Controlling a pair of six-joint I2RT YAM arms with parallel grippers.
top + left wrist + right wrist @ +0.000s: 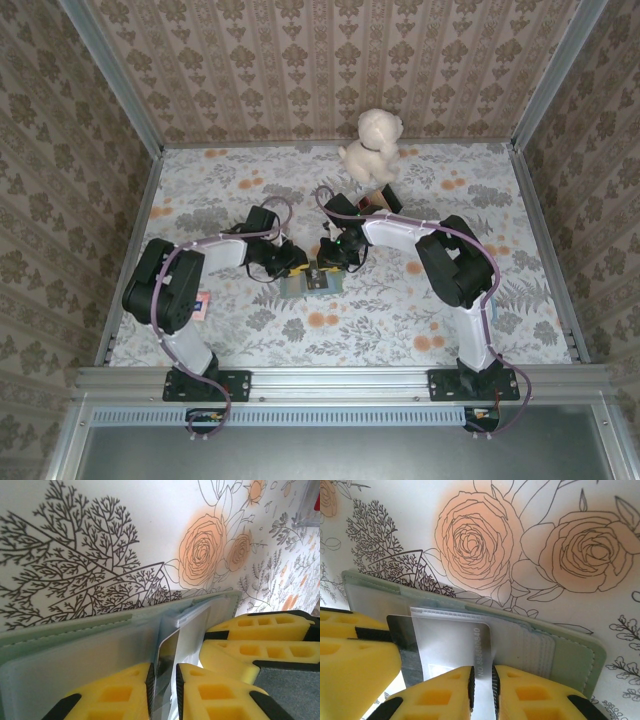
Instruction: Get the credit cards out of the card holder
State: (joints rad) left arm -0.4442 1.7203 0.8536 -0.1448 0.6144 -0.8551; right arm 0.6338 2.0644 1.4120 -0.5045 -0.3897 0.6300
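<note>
Right wrist view: right end effector (482, 682) part open at silver card (447, 642), card partly out of card holder (570, 655). Holder flat mid-worktop (420, 320), slightly toward near edge. Left end effector (165, 685) closing on holder's thin inner leaf. Risks: shallow edge pinch slips off card; holder drags along if left hold gives; end effectors just beside each other, may collide.

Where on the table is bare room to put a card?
Bare cloth lies between the right arm and the right rail, and in the far-left corner. Crowded middle: left tool and right tool meet over the card holder, striped block and plush dog behind.
</note>
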